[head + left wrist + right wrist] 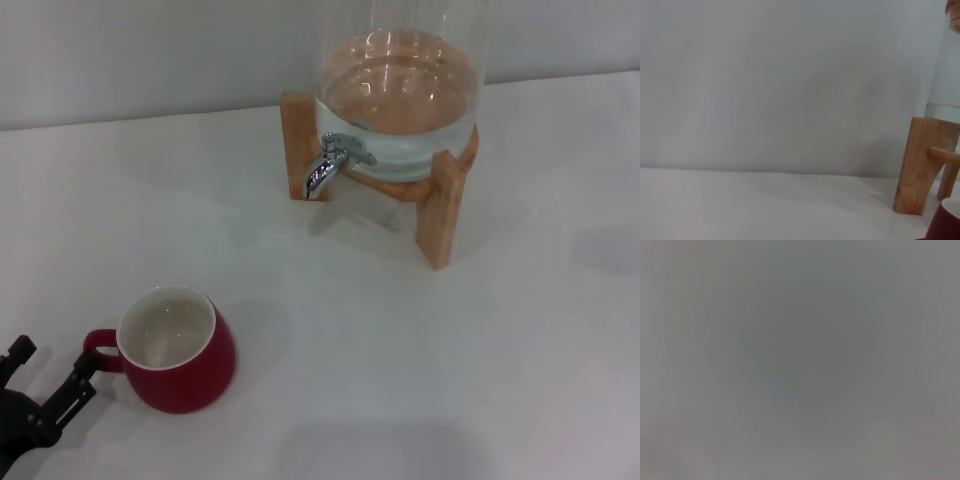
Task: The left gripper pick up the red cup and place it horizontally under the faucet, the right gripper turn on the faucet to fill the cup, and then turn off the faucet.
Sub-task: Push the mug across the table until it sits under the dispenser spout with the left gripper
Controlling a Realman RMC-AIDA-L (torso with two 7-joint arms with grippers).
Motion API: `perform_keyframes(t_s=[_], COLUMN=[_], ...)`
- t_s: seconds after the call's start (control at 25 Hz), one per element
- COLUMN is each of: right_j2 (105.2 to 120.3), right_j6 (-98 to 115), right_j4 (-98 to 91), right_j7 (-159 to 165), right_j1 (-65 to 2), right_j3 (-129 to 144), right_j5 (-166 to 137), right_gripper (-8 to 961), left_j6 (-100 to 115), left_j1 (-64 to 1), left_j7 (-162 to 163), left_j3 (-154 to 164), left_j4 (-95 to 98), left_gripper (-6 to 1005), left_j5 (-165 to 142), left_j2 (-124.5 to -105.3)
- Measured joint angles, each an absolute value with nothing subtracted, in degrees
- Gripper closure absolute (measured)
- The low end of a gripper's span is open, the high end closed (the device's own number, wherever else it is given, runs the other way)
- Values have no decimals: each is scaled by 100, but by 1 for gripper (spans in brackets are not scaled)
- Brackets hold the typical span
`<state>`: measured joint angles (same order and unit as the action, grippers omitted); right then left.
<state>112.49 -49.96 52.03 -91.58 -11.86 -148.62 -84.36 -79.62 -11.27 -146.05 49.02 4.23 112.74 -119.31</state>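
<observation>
- The red cup (180, 357) stands upright on the white table (420, 370), near the front left of the head view, its off-white inside showing empty and its loop handle turned toward the robot's left.
- In the left wrist view only a sliver of the cup (946, 224) shows at the frame's edge, dark red with a pale rim.
- The left gripper (45, 385) sits low at the table's front left corner, just beside the cup's handle; its two black fingers stand apart, and the nearer fingertip (84, 370) lies right at the handle (whether it actually touches cannot be told).
- The cup is well apart from the faucet (330, 165), which lies farther back and toward the right.
- The faucet is a small chrome spigot with a lever on top, sticking out from the base of a clear glass jar (400, 90) holding water in its lower part.
- The jar rests on a wooden stand (440, 205) with upright legs; one leg (917, 165) also shows in the left wrist view, planted on the table.
- The tabletop is plain, matte white, with soft shadows beside the cup and under the stand.
- Behind the table rises a bare pale grey wall (780, 85).
- The right gripper appears in no view (its wrist camera gives only a flat grey blur).
</observation>
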Motion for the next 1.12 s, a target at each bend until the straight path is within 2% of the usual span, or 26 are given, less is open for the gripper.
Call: perform_keyframes(t_s=[1.12], right_j2=[11259], right_j6=[-5010], right_j4=[5203], right_j7=[-9160], right_j1=[-1151], right_j3=[-14862], right_j5=[-8438], right_gripper=[232], left_j6=[-7676], left_j1=[-1326], left_j7=[-14503], left_j3=[4937], left_j4=[410], left_gripper=[261], left_j5=[11207], left_j2=[-11936])
